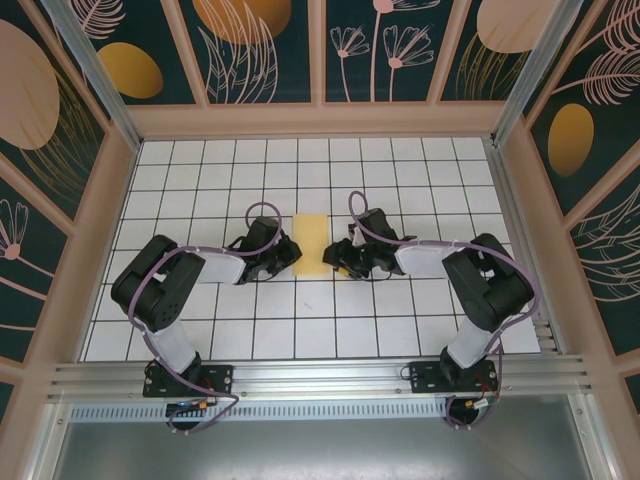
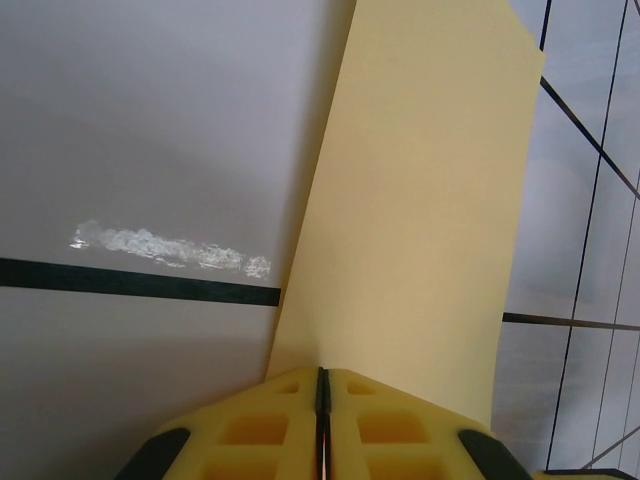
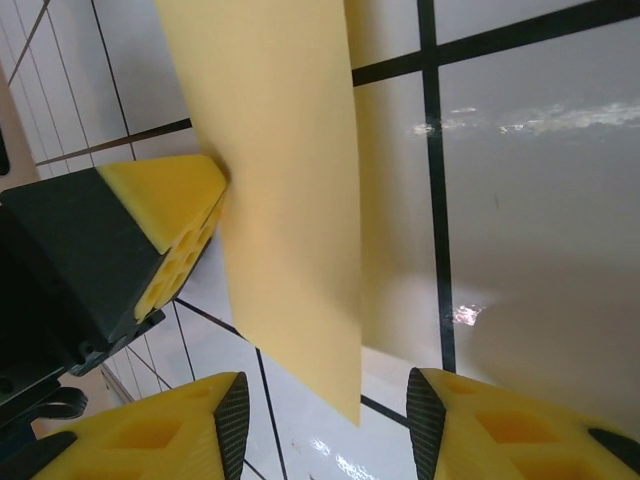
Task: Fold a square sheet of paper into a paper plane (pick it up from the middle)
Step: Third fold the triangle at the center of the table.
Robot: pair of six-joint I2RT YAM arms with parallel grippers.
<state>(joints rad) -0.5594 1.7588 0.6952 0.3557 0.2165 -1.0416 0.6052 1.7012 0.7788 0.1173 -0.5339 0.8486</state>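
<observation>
The left gripper [image 2: 322, 378] is closed tight on the near edge of the square sheet of paper [image 2: 420, 200], which runs away from its fingertips as a long yellow strip, a little lifted over the white grid table [image 2: 130, 130]. The right gripper [image 3: 325, 400] has its jaws apart. The lower corner of the sheet hangs just between them and, as far as I can see, touches neither pad. To do this step well, I think the right gripper should close slowly and take the free edge squarely, not only the corner, while the left one holds firm. Otherwise the thin paper may twist and the crease may not be straight.
</observation>
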